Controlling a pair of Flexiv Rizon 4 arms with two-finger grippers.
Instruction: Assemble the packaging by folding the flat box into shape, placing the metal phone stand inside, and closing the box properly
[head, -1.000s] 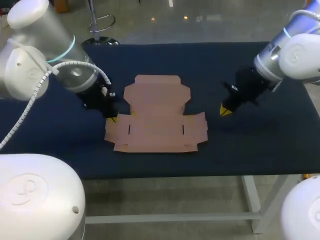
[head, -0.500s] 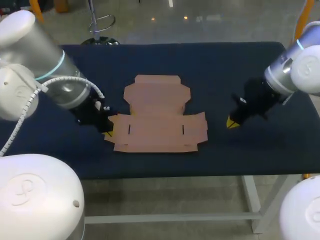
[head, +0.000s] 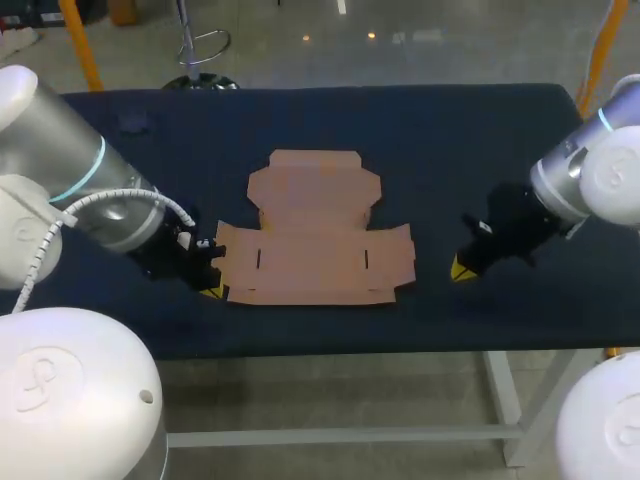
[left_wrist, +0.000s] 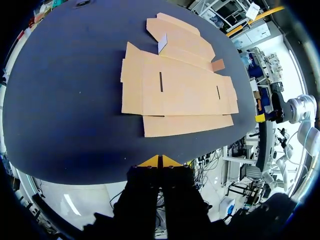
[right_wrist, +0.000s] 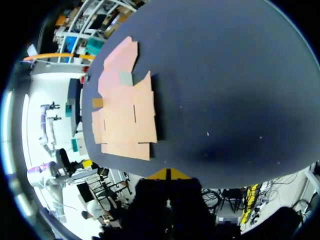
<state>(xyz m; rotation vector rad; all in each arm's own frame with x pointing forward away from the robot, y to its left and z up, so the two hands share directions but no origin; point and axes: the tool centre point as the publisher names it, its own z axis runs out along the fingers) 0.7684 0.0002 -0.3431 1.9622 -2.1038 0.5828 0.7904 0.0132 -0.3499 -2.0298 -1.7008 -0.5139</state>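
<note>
Notably, the flat box (head: 312, 255) lay just beside the closed left hand (head: 212, 291), the closed right hand (head: 458, 270) standing farther off.

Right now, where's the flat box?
In the head view the flat box lies unfolded at the middle of the table, between the grippers: left gripper close beside its near-left corner, right gripper apart to its right.

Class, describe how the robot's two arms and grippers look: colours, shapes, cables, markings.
The left arm and right arm have rounded silver-and-white housings with a teal ring. A white ribbed hose runs along the left arm. The left gripper and right gripper are black with yellow tips.
</note>
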